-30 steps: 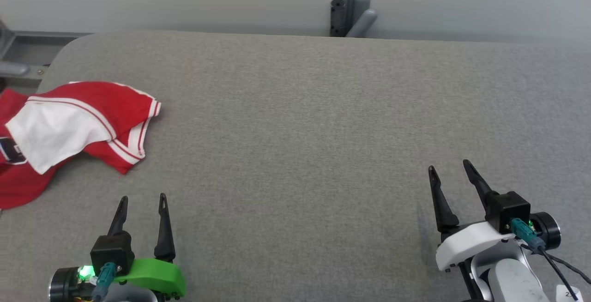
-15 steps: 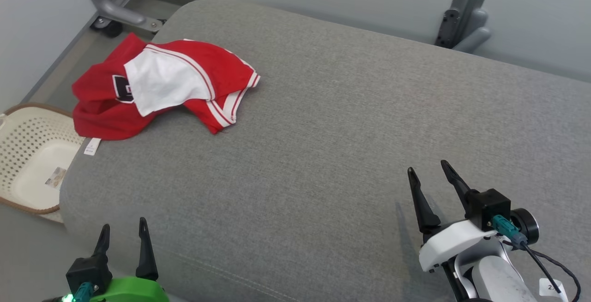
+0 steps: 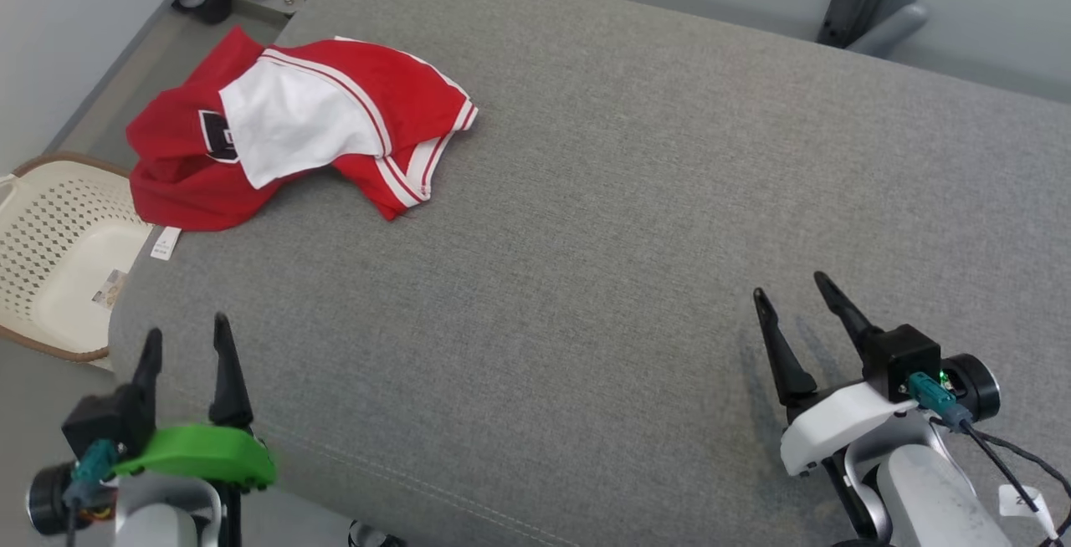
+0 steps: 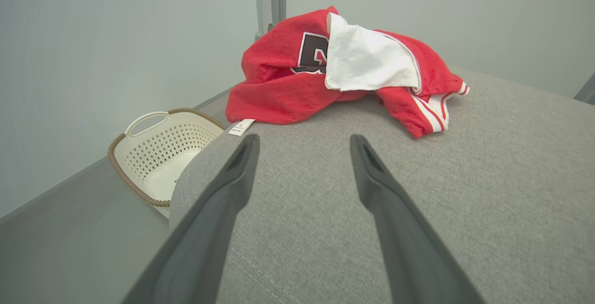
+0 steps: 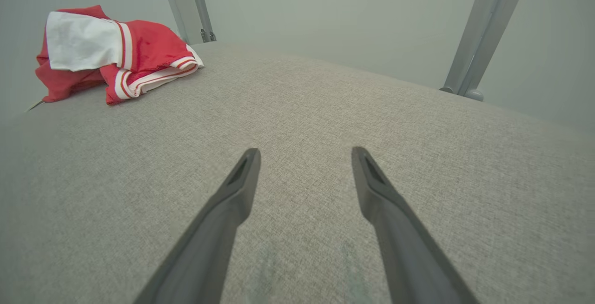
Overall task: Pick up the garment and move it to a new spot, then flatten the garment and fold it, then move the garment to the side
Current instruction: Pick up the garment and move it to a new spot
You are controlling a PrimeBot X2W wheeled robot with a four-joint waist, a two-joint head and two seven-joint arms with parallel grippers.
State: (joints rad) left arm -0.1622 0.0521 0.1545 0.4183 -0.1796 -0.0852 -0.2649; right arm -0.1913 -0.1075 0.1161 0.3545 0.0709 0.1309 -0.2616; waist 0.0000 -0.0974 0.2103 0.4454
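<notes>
Garment (image 3: 293, 125) sat crumpled at tabletop (image 3: 636, 196) corner, apparently untouched. Left claw (image 3: 187, 325) and right claw (image 3: 790, 283) were wide, empty. Pickup, flattening, folding were all pending.

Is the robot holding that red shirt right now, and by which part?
Nothing is held. The left end effector and right end effector are both open and empty, apart from the shirt lying on the cushion.

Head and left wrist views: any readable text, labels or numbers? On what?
No text reads in full.
Chest print on the garment: dark blocky character, half hidden by the white fold, unreadable.
Care tag at its edge: too small.
Sticker in the basket: blurred.
Cable tag, head view lower right: blurred.
</notes>
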